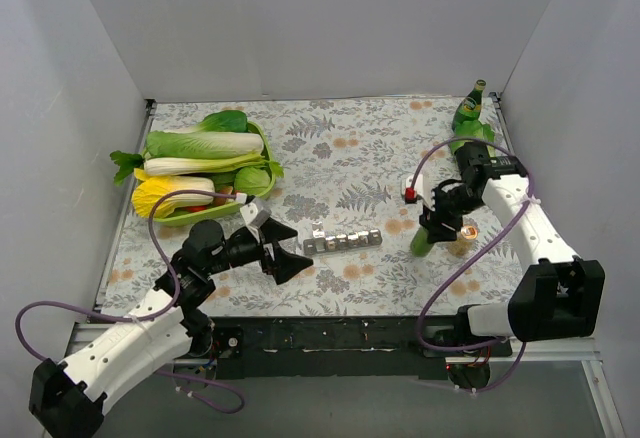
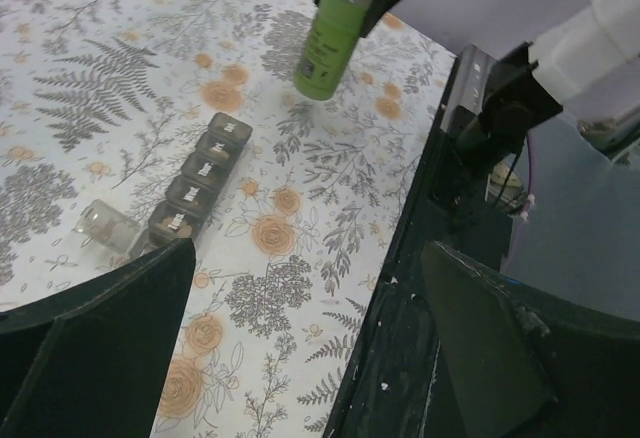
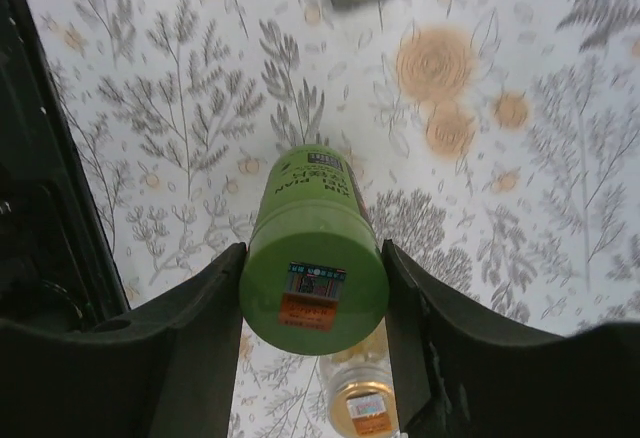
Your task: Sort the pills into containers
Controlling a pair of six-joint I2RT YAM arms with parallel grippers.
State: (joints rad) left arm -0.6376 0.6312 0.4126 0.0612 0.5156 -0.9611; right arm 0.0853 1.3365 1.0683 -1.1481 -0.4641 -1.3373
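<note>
Top external view had the floral-cloth table as the workspace. A green tray of leafy veg sat far left and a green glass bottle at the back right corner, neither part of the job.

Left gripper hung just beside the left end of the strip, fingers spread fully wide and holding nothing.

Right gripper was well apart from it on the right. Its fingers were partly closed and pressed against both sides of a green pill bottle, as far as the right wrist view showed. Couldn't tell whether the bottle was off the cloth.

The containers lay mid-table near the front edge, between the two arms, a grey strip running left to right. A small amber bottle with an orange cap stood just beside the green one.

One clear lid at the strip's left end was flipped open; the other lids looked shut.

Progress, my read: early.
- No loose pills were visible anywhere, and compartment contents were too small to tell.
- One compartment was ready to receive.
- Left to do: get the bottle over the strip, dispense, and fill the other compartments.
</note>
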